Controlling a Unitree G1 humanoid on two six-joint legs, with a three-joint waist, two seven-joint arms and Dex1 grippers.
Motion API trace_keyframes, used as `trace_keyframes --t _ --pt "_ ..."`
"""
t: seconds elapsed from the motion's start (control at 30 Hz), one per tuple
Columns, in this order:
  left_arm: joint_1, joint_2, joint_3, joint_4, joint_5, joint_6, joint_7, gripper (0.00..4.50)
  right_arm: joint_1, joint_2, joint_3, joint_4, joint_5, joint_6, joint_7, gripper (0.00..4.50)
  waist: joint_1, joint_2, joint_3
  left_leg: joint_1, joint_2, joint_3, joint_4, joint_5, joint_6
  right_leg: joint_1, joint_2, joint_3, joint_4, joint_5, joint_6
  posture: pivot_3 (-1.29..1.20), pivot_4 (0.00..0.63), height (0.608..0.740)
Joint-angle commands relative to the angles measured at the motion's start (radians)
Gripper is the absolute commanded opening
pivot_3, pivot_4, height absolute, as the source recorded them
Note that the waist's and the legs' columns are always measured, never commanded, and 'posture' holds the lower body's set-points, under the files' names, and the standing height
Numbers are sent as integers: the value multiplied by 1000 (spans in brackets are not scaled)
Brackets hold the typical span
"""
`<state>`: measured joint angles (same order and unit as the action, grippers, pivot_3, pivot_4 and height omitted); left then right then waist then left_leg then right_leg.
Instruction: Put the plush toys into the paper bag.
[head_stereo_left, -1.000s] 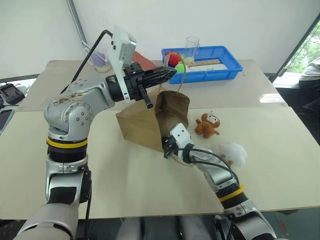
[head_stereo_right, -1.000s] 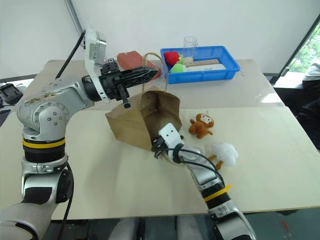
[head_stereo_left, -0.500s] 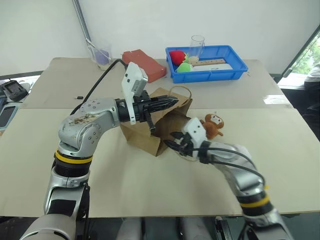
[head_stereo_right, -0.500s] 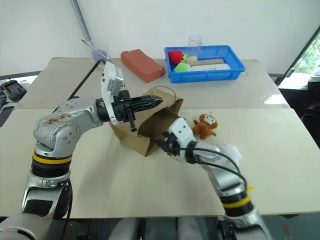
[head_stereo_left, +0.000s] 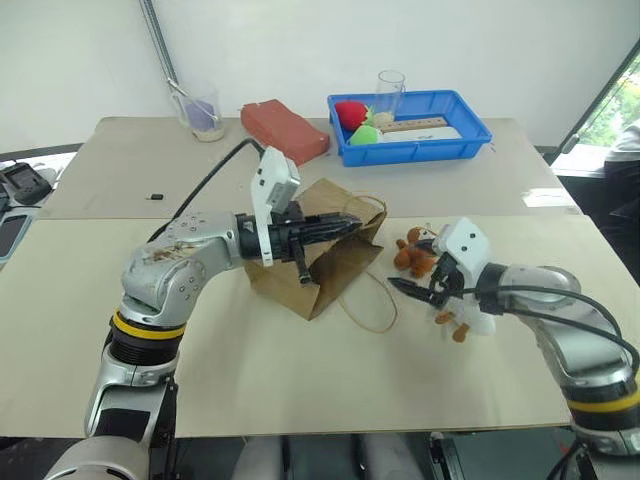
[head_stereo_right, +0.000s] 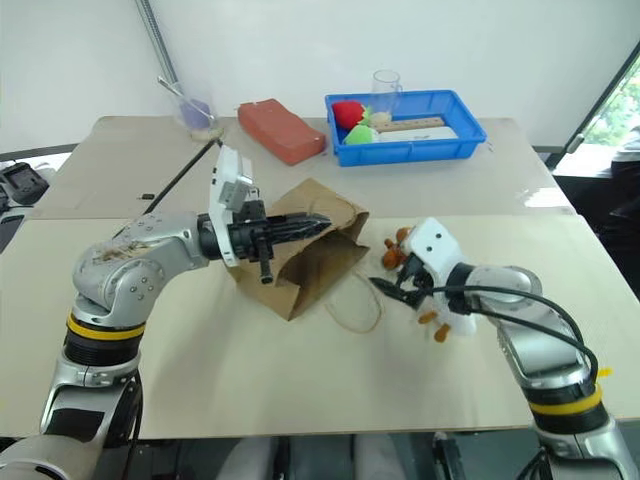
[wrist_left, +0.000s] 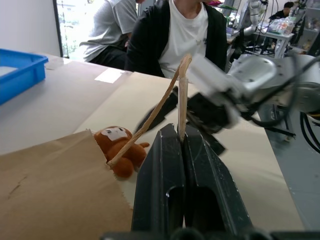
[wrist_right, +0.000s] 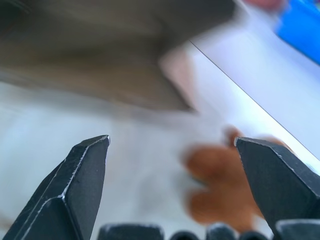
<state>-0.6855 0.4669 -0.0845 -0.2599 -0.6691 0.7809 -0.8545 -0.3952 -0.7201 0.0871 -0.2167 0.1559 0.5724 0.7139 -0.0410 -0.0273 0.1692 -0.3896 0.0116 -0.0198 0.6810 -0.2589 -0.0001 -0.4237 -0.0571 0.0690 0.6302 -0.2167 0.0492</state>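
On the beige table (head_stereo_left: 300, 400), the left gripper (head_stereo_left: 345, 221) has its jaws clamped on a thin twisted handle of the plain brown kraft paper bag (head_stereo_left: 325, 262), which lies on its side. Just right of it sits the brown plush monkey (head_stereo_left: 412, 251). The right gripper (head_stereo_left: 418, 270), jaws wide apart, hangs beside the monkey, the white fluffy toy with orange feet (head_stereo_left: 470, 322) under its wrist.

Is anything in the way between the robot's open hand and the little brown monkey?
No, nothing visible. The right gripper has its fingers open, and the brown monkey lies just beyond them on bare table, beside the paper bag.
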Motion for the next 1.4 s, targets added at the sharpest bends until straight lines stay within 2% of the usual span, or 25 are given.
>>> trace_keyframes --t 0.03,0.2,0.33,0.63,0.67,0.8,0.93,1.07,1.23,1.4 --pt "-5 -12 2 -48 -7 -6 14 0 -45 1 47 113 -97 -99 -26 4456 1 0 0 0 0 0 0 0 0 0 0 0 0 0 0 0 150 740" --pt "-1 -10 15 -50 -6 -7 34 0 -71 21 73 241 -164 -164 -58 4456 2 0 0 0 0 0 0 0 0 0 0 0 0 0 0 0 150 740" --pt "-2 -9 26 -46 -10 -6 49 0 -82 31 77 304 -204 -204 -81 3280 1 0 0 0 0 0 0 0 0 0 0 0 0 0 0 0 150 740" --pt "-5 2 23 -33 4 -22 46 0 -91 17 68 325 -225 -263 -49 184 0 0 0 1 0 0 0 0 0 0 0 0 0 0 0 0 150 740" --pt "-8 2 25 -30 2 -21 45 0 -98 7 57 320 -219 -267 -36 28 0 0 0 0 0 0 0 0 0 0 0 0 0 0 0 0 150 740" --pt "-16 6 31 -21 -4 -18 41 0 -93 -53 7 208 -130 -225 89 28 1 0 0 0 0 0 0 0 0 0 0 0 0 0 0 0 150 740" --pt "-23 11 33 -9 -4 -22 31 0 -18 -201 -33 -30 17 -109 304 28 6 0 0 0 0 -1 -1 -1 1 0 0 0 0 0 0 0 150 740" --pt "-26 12 19 1 11 -39 16 0 13 -261 -46 -237 129 -7 372 28 5 0 0 0 0 -1 0 -1 1 0 0 0 -1 0 0 0 150 740" --pt "-35 4 16 6 8 -33 8 0 -57 -171 55 -336 124 39 315 28 -1 0 0 1 1 -1 0 -1 1 1 1 0 0 0 0 0 150 740" --pt "-44 3 25 -2 -13 -11 6 0 -163 -24 197 -217 -1 -27 234 28 1 0 0 0 1 -1 0 0 1 0 1 0 0 0 0 0 150 740"
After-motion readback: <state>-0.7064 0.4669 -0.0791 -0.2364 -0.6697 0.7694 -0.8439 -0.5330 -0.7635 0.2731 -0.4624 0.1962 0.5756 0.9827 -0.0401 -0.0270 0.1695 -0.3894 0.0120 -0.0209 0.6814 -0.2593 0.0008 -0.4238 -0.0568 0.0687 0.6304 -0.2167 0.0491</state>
